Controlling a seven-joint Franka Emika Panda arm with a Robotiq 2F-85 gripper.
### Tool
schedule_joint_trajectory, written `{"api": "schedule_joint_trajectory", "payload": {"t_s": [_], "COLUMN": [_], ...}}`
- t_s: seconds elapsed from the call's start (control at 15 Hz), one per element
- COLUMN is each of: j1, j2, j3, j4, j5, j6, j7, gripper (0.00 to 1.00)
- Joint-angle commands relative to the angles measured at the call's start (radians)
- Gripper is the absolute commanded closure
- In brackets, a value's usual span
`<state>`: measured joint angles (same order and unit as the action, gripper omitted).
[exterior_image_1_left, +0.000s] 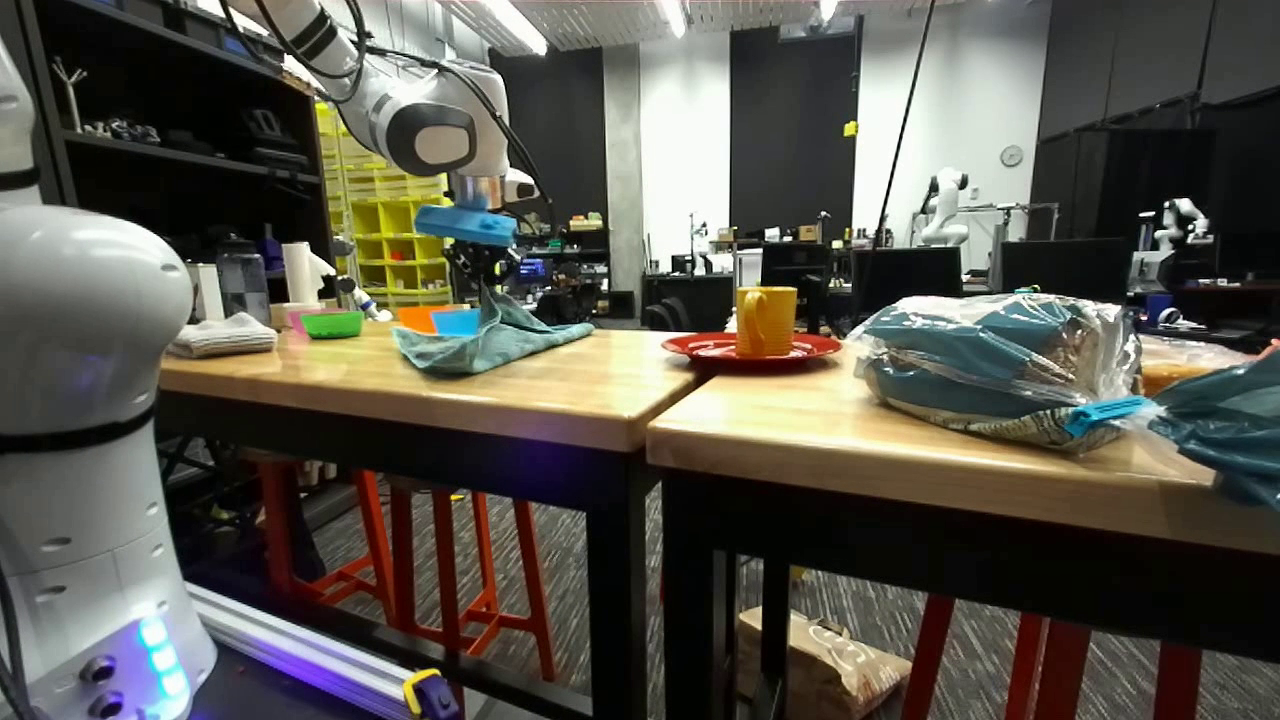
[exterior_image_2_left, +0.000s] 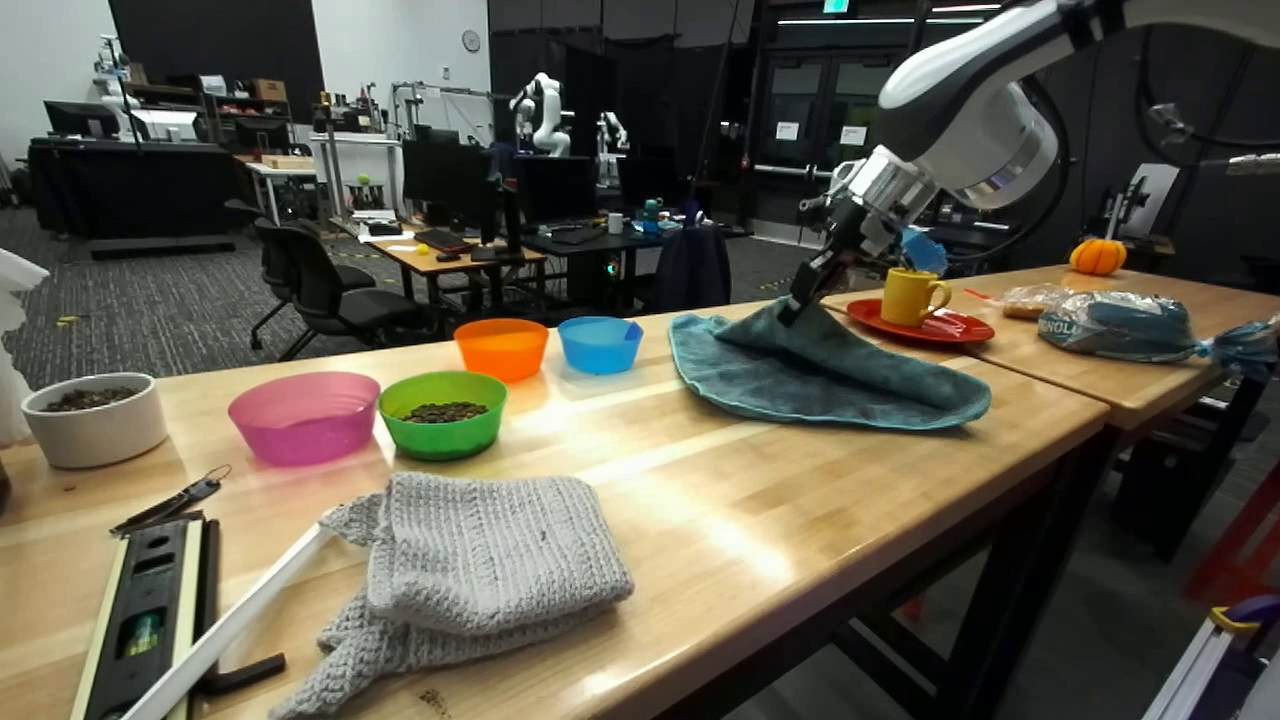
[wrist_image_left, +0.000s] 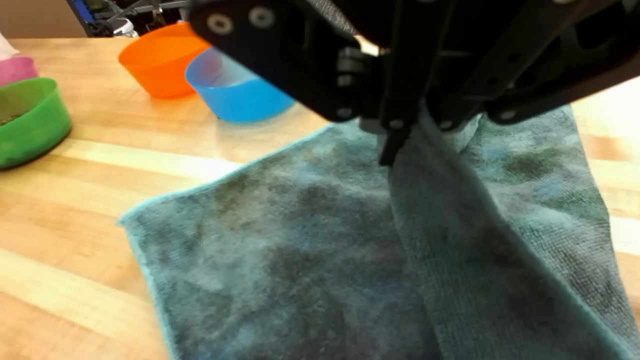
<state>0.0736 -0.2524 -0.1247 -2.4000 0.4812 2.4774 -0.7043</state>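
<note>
A teal cloth (exterior_image_2_left: 830, 375) with a lighter hem lies on the wooden table; it also shows in an exterior view (exterior_image_1_left: 490, 348). My gripper (wrist_image_left: 417, 137) comes in from the top of the wrist view. It is shut on a pinched fold of the cloth (wrist_image_left: 300, 250), and the fold rises to the fingers while the rest lies on the table. In an exterior view the gripper (exterior_image_2_left: 795, 305) is tilted over the cloth's far part. The fingertips are partly hidden by the fold. A blue bowl (wrist_image_left: 240, 95) and an orange bowl (wrist_image_left: 167, 60) stand close beside the cloth.
A green bowl (exterior_image_2_left: 440, 430), pink bowl (exterior_image_2_left: 305, 425) and white bowl (exterior_image_2_left: 95, 430) stand further along. A grey knitted cloth (exterior_image_2_left: 490, 560) and a level (exterior_image_2_left: 140, 630) lie near. A yellow mug (exterior_image_2_left: 908, 298) stands on a red plate (exterior_image_2_left: 970, 328). A bagged package (exterior_image_2_left: 1115, 325) lies beyond.
</note>
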Motion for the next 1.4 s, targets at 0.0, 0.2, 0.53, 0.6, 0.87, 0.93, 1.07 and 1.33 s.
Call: {"api": "schedule_joint_trajectory", "payload": {"t_s": [0.0, 0.2, 0.53, 0.6, 0.87, 0.93, 1.07, 1.33], "j1": [0.051, 0.087, 0.138, 0.148, 0.174, 0.178, 0.183, 0.173], "j2": [-0.051, -0.073, -0.116, -0.123, -0.142, -0.145, -0.15, -0.153], "j3": [0.021, 0.042, 0.071, 0.073, 0.076, 0.075, 0.071, 0.065], "j4": [-0.033, -0.043, -0.085, -0.094, -0.127, -0.132, -0.137, -0.134], "j5": [0.035, 0.042, 0.037, 0.037, 0.029, 0.028, 0.028, 0.012], "j6": [0.038, 0.034, 0.039, 0.036, 0.029, 0.028, 0.019, 0.009], "j7": [-0.019, -0.007, -0.002, -0.002, 0.002, 0.002, 0.002, 0.011], "gripper": [0.99, 0.99, 0.99, 0.99, 0.71, 0.67, 0.53, 0.27]}}
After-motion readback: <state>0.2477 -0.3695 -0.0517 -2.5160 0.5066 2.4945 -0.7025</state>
